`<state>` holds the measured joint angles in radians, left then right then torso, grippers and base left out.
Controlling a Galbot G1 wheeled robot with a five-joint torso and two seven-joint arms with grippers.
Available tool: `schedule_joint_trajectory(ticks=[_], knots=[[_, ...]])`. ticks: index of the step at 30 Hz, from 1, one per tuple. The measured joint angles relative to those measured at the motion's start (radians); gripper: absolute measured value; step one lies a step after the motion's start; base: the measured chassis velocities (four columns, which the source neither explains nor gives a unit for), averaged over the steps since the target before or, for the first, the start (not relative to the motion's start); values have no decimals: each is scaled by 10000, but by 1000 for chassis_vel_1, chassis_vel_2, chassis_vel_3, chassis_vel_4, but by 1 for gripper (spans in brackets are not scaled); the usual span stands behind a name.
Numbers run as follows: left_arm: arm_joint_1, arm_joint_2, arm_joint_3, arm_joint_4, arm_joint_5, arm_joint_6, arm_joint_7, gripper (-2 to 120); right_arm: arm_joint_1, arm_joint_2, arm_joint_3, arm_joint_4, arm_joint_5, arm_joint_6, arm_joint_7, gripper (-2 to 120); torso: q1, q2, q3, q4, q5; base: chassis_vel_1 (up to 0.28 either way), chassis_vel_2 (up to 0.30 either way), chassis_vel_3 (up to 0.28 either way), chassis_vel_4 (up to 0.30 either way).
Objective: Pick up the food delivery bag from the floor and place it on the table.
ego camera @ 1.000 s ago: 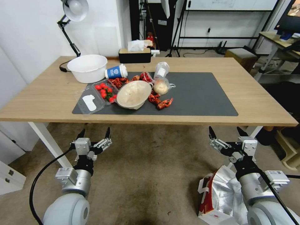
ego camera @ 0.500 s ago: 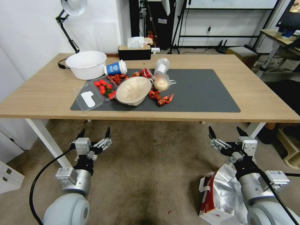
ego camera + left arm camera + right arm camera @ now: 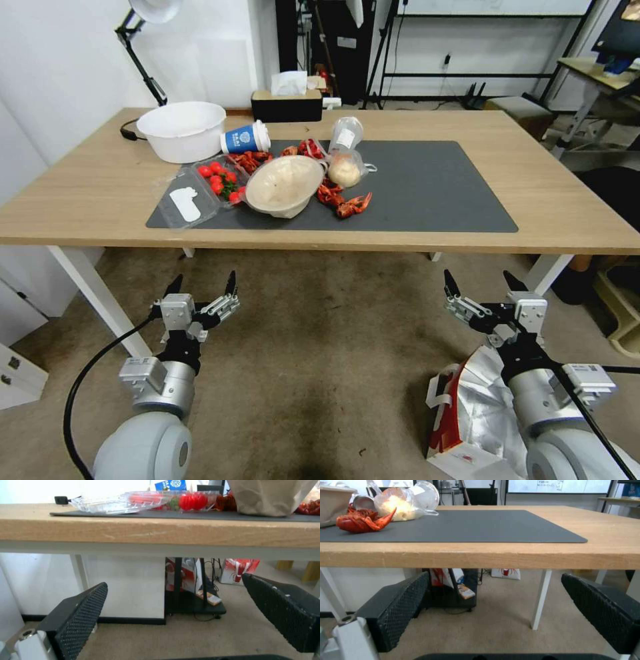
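A: Step in hand? Approach, I'd judge. Nothing grasped. Food delivery bag (image 3: 467, 417) sits on the floor (image 3: 320, 347), near right, partly under the right arm, well short of the table (image 3: 567, 200).

B: Pincers? Left gripper (image 3: 200, 293) and right gripper (image 3: 479, 285) both spread wide and empty, held level below the table's near edge.

A: Bag's look: boxy, red side, crumpled silver foil lining at the open mouth, white strap handle loose at its left.

B: Next move, my guess: right arm must drop and turn back toward the strap. Far right of the dark mat (image 3: 433, 187) is bare.
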<state>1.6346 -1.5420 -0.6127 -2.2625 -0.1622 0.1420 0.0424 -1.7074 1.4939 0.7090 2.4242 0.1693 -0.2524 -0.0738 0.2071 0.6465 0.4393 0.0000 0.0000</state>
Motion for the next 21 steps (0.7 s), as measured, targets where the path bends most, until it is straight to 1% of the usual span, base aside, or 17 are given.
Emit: schedule_joint_trajectory(ticks=[6,21], knots=[[9,8,-7,-7,0,-13,0,100,-6,6,-6,20,-5,13,0,100,-98,-262,-162,0,0,0,0,0,0],[10,14,-12,-55,-3,-34,0,100,-17,-1,-1,49,2,27,6,100,-229,-606,-374,0,0,0,0,0,0]])
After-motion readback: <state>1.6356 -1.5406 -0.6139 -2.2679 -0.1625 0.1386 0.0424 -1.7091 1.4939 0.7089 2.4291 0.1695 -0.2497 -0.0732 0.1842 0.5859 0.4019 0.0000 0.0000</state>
